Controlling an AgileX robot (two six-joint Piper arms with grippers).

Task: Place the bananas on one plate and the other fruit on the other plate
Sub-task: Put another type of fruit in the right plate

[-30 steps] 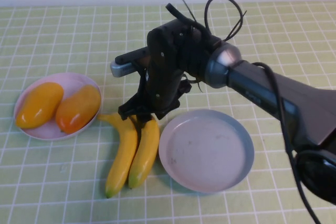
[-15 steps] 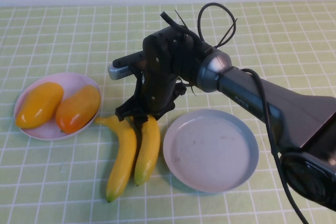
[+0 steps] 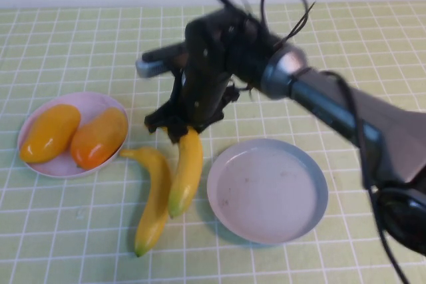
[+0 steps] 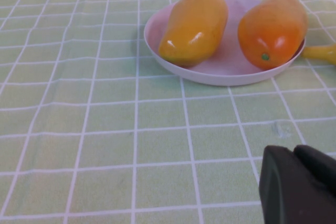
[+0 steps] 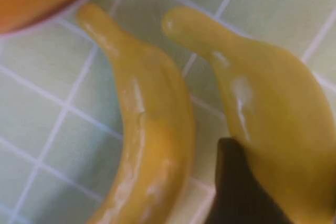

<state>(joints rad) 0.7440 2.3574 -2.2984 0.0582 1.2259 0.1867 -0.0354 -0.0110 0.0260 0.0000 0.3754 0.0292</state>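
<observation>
2 bananas, 2 mangoes, 2 plates on green-checked worktop (image 3: 66, 231).

Pink-lilac plate (image 3: 100, 101) at left of high view: holds both mangoes, side by side, touching or nearly so. Left mango (image 3: 49, 132) more yellow, right mango (image 3: 98, 137) more orange-red. Same pair seen in left wrist view on same plate.

Grey-blue plate (image 3: 266, 189) right of centre, bare inside, nothing on it.

Bananas between the 2 plates, neither on a plate. Left banana (image 3: 154, 197) flat on worktop, stem end near rim of pink-lilac plate. Right banana (image 3: 186, 171) clamped at upper end by right tool (image 3: 178, 126), hanging tilted, lower tip just right of left banana; appears raised off worktop but cannot tell fully. Lower part just beside rim of grey-blue plate. Right wrist view: dark finger pressed against side of right banana, left banana just beside.

Right arm reaching in from right edge behind grey-blue plate, wrist bent down over bananas, cables looped on top.

Left tool (image 4: 296, 184): only dark tip visible in left wrist view, low over worktop, near pink-lilac plate but apart; fingers together, holding nothing.
</observation>
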